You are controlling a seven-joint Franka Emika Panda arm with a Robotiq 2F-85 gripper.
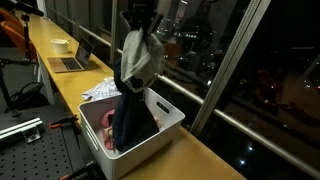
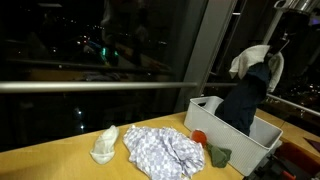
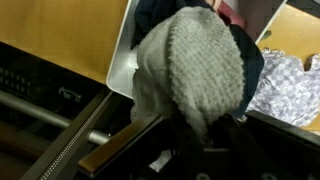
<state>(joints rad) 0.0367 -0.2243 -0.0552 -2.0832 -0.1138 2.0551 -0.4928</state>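
My gripper hangs above a white plastic basket and is shut on a grey knit garment. A dark navy garment hangs with it, its lower end down inside the basket. In the wrist view the grey knit garment bunches right between my fingers and hides most of the basket below. In an exterior view the grey knit and the navy cloth drape from the gripper over the basket. The fingertips themselves are hidden by cloth.
A blue-and-white checked cloth and a white cloth lie on the wooden counter beside the basket. A red item and a green one sit by the basket wall. A laptop and bowl stand farther along. Dark windows run alongside.
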